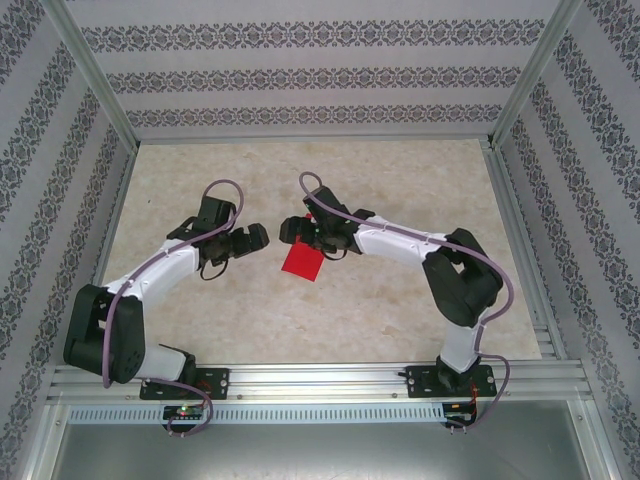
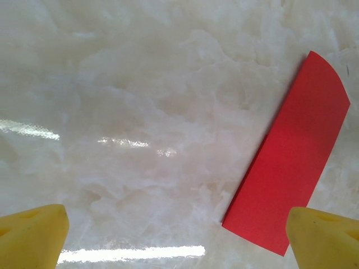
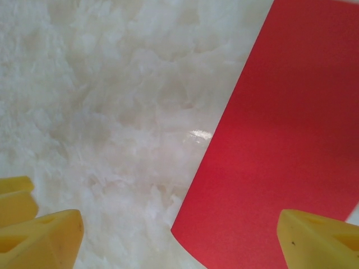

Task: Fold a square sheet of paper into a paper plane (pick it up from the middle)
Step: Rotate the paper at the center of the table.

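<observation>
Sheet: red square sheet of paper [image 1: 302, 262] folded over into a long rectangle on the marbled table [image 1: 400, 300], partly beneath the right gripper [image 3: 179, 235].
Right arm: jaws spread, gripping nothing.
Left gripper [image 2: 178, 232]: opposite the right gripper, released, empty.

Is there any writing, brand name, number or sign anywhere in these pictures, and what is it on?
No text can be read anywhere.
The red sheet of paper is plain, with no print on it.
The patterned walls carry ornament, not letters.
The left arm's base shows no legible label; any marking there is too small to tell.
</observation>
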You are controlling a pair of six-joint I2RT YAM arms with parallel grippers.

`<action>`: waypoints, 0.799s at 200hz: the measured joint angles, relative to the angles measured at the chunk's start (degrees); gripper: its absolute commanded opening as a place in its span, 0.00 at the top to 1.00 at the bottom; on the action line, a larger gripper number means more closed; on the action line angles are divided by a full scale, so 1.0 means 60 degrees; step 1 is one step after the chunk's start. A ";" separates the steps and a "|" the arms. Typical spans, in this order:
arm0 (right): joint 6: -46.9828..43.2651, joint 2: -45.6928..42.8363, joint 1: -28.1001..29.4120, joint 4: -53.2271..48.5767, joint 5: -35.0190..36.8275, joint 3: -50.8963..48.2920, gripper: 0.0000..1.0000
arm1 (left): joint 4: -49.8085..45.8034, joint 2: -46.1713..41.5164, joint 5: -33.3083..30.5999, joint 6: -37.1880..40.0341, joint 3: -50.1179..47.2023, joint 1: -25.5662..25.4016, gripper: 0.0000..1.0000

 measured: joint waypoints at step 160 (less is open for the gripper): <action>-0.0667 0.1810 0.0251 -0.0550 -0.0769 0.0947 0.28 | 0.0127 -0.0313 0.0098 -0.0219 -0.0313 -0.0004 0.00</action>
